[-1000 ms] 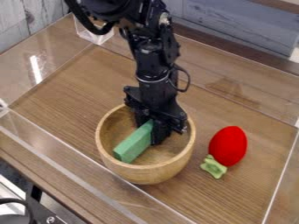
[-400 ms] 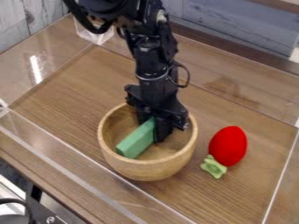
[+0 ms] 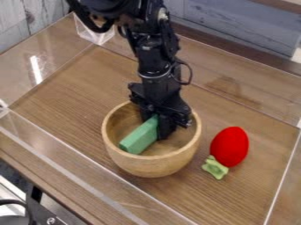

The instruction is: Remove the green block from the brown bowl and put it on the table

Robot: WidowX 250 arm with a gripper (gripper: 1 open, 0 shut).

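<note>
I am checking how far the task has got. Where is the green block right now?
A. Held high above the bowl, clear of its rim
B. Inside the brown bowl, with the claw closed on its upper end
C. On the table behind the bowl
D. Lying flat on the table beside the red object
B: the green block sits slanted inside the brown bowl, and the claw is shut on its upper end.

Green block point(image 3: 140, 137) lies tilted inside the round brown bowl point(image 3: 132, 163) on the table point(image 3: 70, 97)
</note>
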